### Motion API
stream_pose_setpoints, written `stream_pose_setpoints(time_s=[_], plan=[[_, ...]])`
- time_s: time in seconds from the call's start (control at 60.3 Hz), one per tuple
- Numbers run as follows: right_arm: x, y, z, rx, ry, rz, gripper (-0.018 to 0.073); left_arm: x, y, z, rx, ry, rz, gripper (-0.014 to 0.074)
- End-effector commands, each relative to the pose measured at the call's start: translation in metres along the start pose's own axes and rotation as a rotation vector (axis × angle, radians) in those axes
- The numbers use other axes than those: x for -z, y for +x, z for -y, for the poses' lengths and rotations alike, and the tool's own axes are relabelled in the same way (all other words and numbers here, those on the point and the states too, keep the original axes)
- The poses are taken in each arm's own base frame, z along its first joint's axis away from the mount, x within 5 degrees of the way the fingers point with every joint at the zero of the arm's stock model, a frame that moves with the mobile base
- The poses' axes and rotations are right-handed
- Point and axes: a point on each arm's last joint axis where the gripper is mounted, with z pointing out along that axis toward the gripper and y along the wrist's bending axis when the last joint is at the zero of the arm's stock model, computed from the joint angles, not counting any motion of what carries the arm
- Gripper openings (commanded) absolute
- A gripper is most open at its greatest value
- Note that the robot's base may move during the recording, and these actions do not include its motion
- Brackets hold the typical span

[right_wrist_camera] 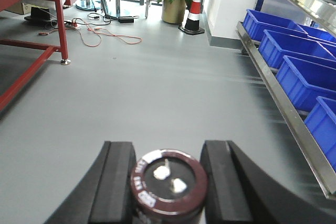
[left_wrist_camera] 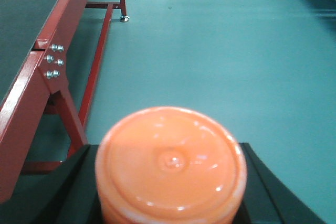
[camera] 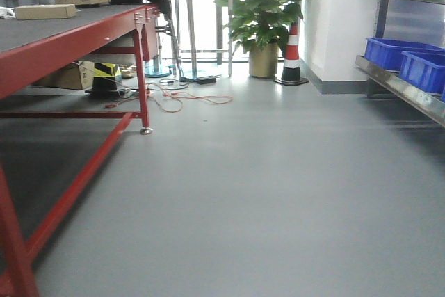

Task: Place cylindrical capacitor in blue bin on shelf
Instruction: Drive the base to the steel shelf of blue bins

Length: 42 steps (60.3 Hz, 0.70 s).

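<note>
Front: shelf (camera: 407, 92) and blue bins (camera: 389, 52) at 3 o'clock; left wrist: left claw (left_wrist_camera: 168, 153) clamped on an orange tub (left_wrist_camera: 173, 177); right wrist: right claw (right_wrist_camera: 168, 148) clamped on the capacitor (right_wrist_camera: 168, 179) at 6 o'clock, so this looks like the carry step, next needing a reach right over the blue bins.

Maroon capacitor (right_wrist_camera: 168, 184); blue bins (right_wrist_camera: 299, 85); orange cylinder (left_wrist_camera: 170, 163); red-and-white striped cone (camera: 292, 50); red table frame (camera: 69, 46).

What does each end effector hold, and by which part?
Right end effector: the capacitor, by its sides. Left end effector: an orange jar, by its sides.
</note>
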Motion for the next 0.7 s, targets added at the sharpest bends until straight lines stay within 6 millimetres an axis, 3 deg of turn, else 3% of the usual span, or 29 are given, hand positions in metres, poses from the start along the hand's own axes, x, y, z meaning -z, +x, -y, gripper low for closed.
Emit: stream_pose_setpoints(time_s=[0.0,0.68], plan=[[0.0025,-0.0044,0.0007,0.010,0.009,0.039,-0.0162,0.0028,-0.0037,0.0011,-0.002,0.009,0.029,-0.0111],[0.0025,-0.0044,0.0007,0.010,0.009,0.039,-0.0162,0.0028,-0.0037,0.0011,-0.002,0.009,0.029,-0.0111]])
